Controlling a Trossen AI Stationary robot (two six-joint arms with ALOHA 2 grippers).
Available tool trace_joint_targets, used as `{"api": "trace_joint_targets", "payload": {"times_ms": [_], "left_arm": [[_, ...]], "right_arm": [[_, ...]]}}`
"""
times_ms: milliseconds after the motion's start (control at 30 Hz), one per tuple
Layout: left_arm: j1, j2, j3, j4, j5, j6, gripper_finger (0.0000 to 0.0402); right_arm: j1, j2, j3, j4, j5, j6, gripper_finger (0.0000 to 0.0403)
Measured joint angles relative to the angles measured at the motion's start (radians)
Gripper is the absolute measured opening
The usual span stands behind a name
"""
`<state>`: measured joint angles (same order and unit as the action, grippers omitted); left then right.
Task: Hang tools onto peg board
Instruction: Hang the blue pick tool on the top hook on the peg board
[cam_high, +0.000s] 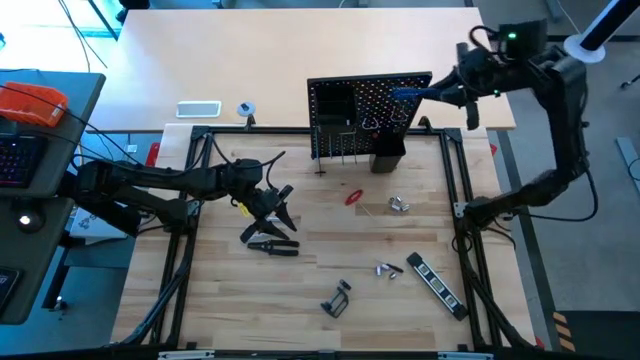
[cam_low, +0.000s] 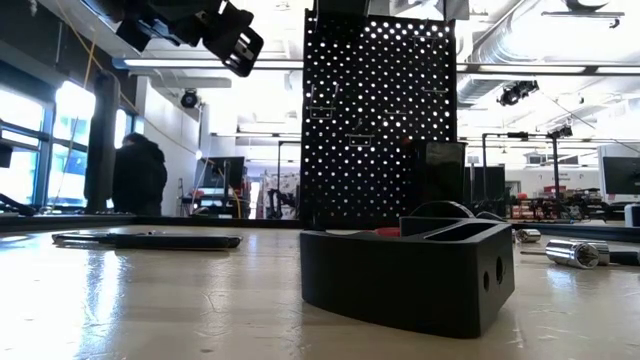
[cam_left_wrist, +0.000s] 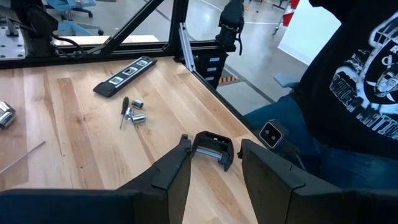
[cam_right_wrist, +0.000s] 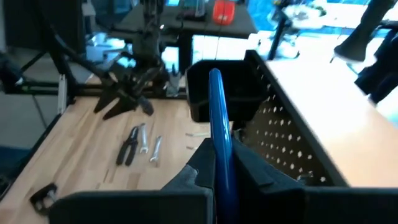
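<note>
While the right gripper (cam_right_wrist: 222, 163) hangs up at the top edge of the upright black perforated peg board (cam_high: 345, 100), it is clamped tight on the blue-handled hex key (cam_right_wrist: 220, 134), the blue handle standing straight up between its dark fingers. The small black bin (cam_high: 388, 154) sits on the board's front, just below that corner. Well above the light wooden tabletop (cam_high: 320, 230), the left gripper (cam_high: 272, 205) hovers on the left side with its fingers spread apart, holding nothing. Just beside it lie the black pliers (cam_high: 270, 243). Further along we have a red-handled screwdriver (cam_high: 353, 196) near the board, a silver socket piece (cam_high: 399, 205) next to it, the black clamp (cam_high: 337, 299) near the front edge, and the black striped bar (cam_high: 436, 284) lying at an angle on the right. In the left wrist view, a person in a dark printed shirt (cam_left_wrist: 354, 93) sits just off the table's edge.
</note>
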<state>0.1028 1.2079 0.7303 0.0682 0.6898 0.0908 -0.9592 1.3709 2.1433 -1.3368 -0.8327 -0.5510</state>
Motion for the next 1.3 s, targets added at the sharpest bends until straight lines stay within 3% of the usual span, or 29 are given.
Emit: {"api": "trace_joint_targets", "payload": {"times_ms": [467, 1300], "left_arm": [[-0.026, 0.0, 0.0, -0.003, -0.021, 0.0, 0.0133], [-0.032, 0.0, 0.0, -0.02, -0.025, 0.026, 0.0133]], "right_arm": [[-0.008, -0.103, 0.0, 0.086, 0.021, 0.058, 0.0012], [-0.024, -0.319, 0.0, 0.038, 0.073, 0.117, 0.0012]]}}
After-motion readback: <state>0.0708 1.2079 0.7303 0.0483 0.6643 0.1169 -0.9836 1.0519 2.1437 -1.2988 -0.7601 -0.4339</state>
